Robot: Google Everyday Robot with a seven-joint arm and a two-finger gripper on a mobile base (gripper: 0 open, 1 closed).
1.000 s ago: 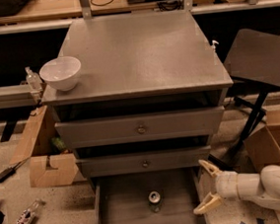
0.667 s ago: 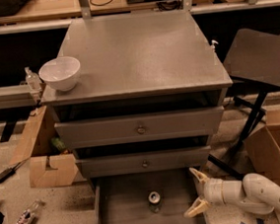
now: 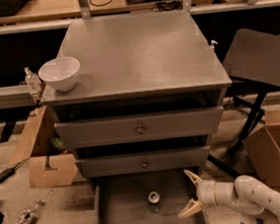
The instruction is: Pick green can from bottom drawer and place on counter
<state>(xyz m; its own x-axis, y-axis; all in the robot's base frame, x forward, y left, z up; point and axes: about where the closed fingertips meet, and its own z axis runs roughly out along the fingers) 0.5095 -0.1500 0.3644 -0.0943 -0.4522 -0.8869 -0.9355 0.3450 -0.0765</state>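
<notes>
Nearest, the gripper (image 3: 190, 193) hangs just right of the green can (image 3: 154, 198), its fingers spread wide and holding nothing. The can stands upright on the floor of the open bottom drawer (image 3: 122, 212). Beyond the can lies the counter (image 3: 139, 49), with a white bowl (image 3: 60, 73) up and left of the can.

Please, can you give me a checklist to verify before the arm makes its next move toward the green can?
1. Bottom drawer pulled open: ok.
2. Green can upright on drawer floor, nothing over it: ok.
3. End effector open, at the can's right: ok.
4. End effector around the can: not ok, apart from it.
5. Bare counter beside the white bowl for placing: ok.
</notes>
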